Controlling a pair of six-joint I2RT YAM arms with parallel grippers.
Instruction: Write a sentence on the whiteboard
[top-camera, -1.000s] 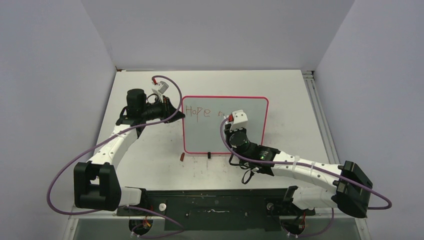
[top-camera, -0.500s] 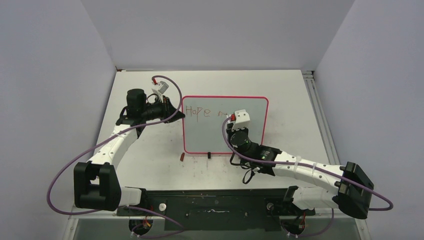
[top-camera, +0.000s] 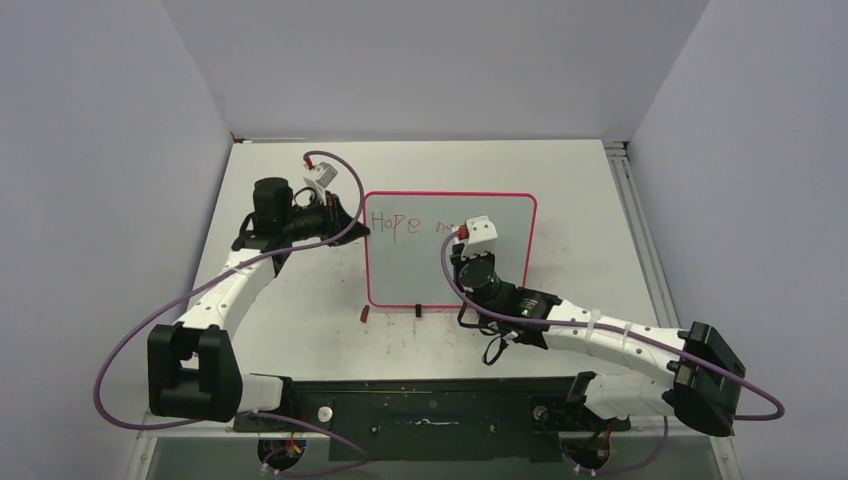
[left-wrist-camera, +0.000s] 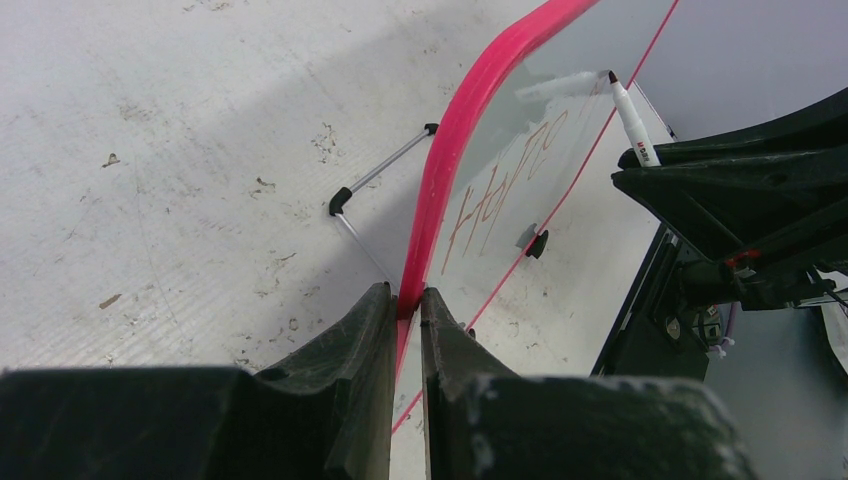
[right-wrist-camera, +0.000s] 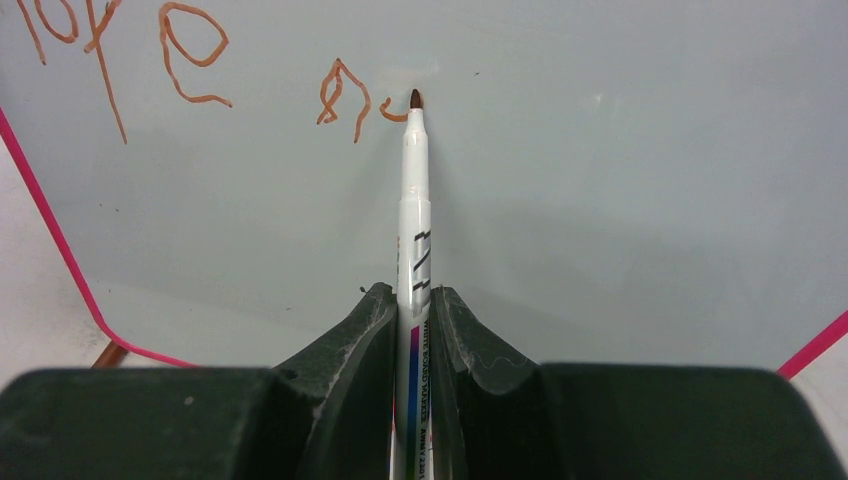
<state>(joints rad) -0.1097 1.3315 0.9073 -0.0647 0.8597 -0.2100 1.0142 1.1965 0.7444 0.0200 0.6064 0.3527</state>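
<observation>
From above, the whiteboard (top-camera: 450, 195) stands at the middle of the table (top-camera: 590, 200). The sentence (top-camera: 396, 222) has crept past "Hope" in the last second, so the second word is under way.

The left wrist view shows the left gripper (left-wrist-camera: 408, 300) pinching the board's left edge.

The right wrist view shows the right gripper (right-wrist-camera: 412, 300) clamping the marker (right-wrist-camera: 414, 200), with its tip at the fresh stroke.

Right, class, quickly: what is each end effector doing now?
Left end effector: closed on the whiteboard, at its frame.
Right end effector: closed on the marker.
</observation>
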